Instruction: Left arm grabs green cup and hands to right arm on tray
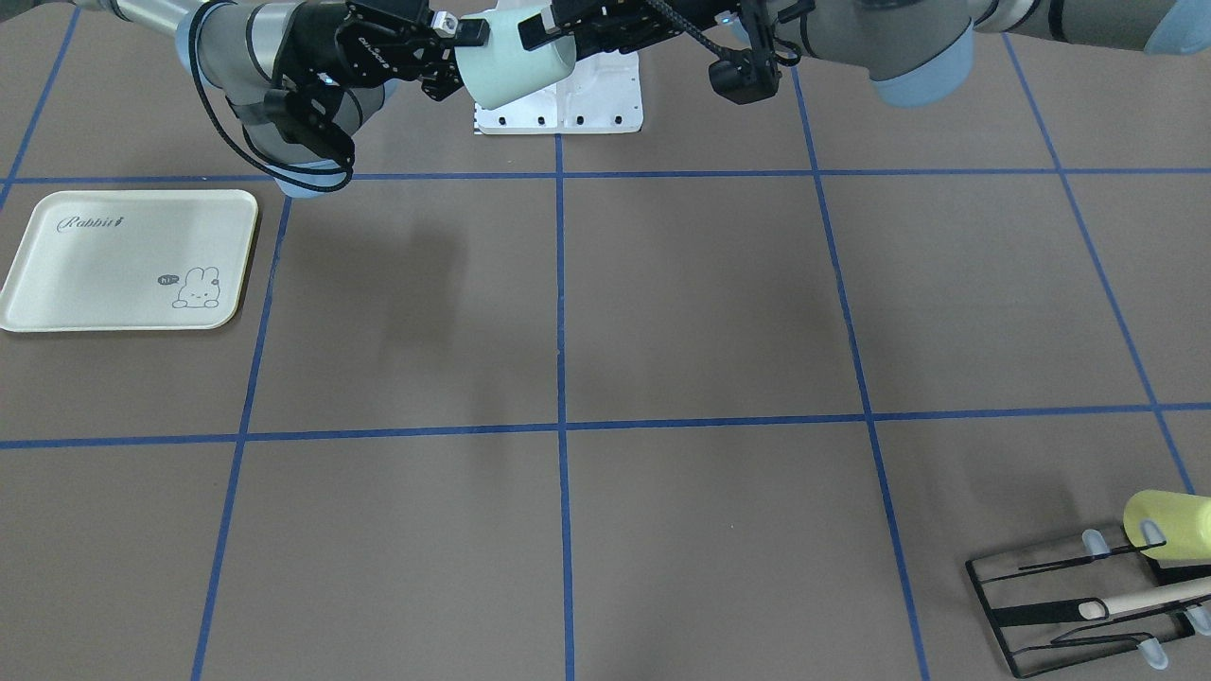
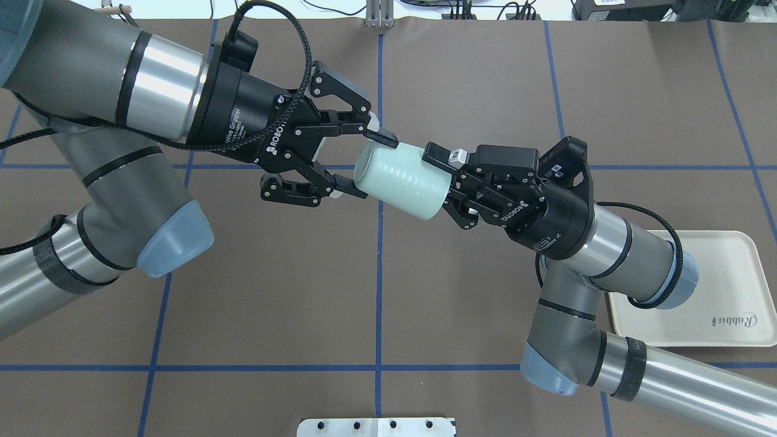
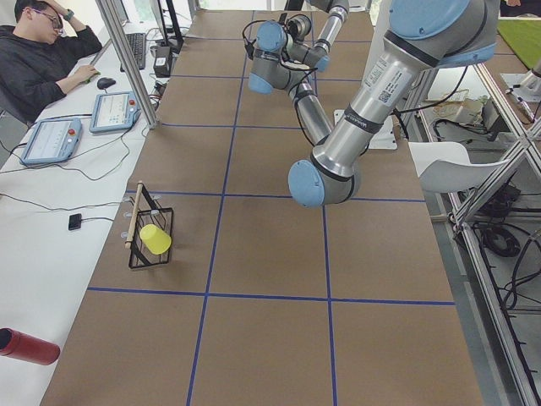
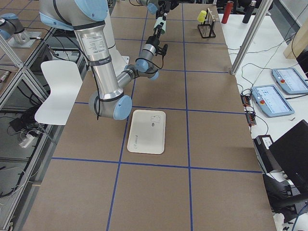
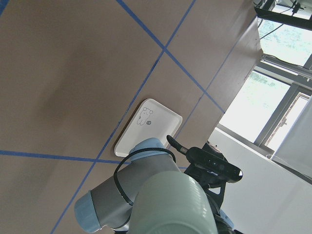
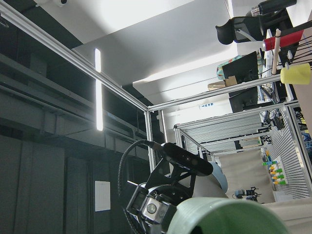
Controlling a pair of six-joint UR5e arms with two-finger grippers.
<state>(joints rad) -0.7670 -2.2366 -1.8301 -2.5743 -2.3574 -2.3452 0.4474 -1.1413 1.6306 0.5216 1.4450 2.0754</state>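
The green cup point(image 2: 400, 182) lies on its side in the air above the table's middle, between my two grippers. My left gripper point(image 2: 367, 165) has one finger on each side of the cup's open rim end and is opening. My right gripper point(image 2: 446, 185) is closing at the cup's other end from the opposite side. The front view shows the cup point(image 1: 511, 61) with a finger pad from each gripper on it. The cream tray point(image 2: 716, 285) lies on the table under the right arm's elbow, and it also shows in the front view point(image 1: 132, 260).
A black wire rack point(image 1: 1069, 605) with a yellow cup point(image 1: 1168, 520) and a wooden stick stands at the far corner on my left side. A white base plate point(image 1: 587, 95) sits between the arm bases. Blue tape lines cross the brown table.
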